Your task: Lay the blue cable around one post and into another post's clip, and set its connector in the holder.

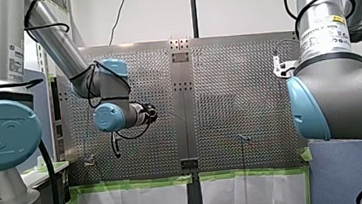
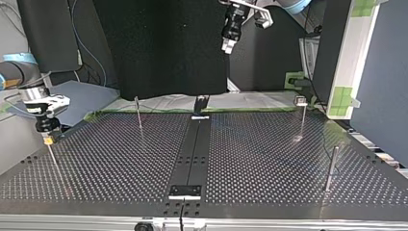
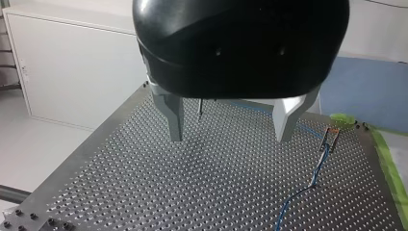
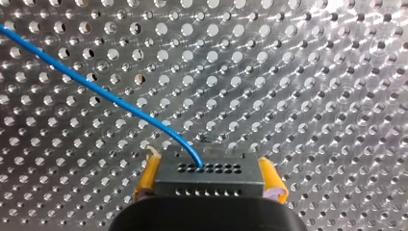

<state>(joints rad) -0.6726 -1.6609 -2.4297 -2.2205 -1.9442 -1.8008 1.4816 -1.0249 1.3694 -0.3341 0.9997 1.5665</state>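
Note:
My right gripper (image 4: 210,179) is shut on the black connector (image 4: 210,172), with a yellow pad (image 4: 148,174) on each side of it. The blue cable (image 4: 96,87) leaves the connector's face and runs off over the perforated plate. In the top view this gripper (image 2: 47,138) hangs low over the table's left edge. My left gripper (image 3: 231,127) stands open and empty high above the plate, and shows at the top view's upper middle (image 2: 226,46). Beyond and beside its fingers the blue cable (image 3: 308,185) lies slack, leading to a small clip post (image 3: 331,137).
Thin posts stand on the perforated table (image 2: 269,159): one at the back left (image 2: 138,113), one with a clip at the back right (image 2: 301,113), one at the near right (image 2: 331,166). A black strip (image 2: 195,144) runs down the middle. Green tape (image 1: 246,174) edges the table.

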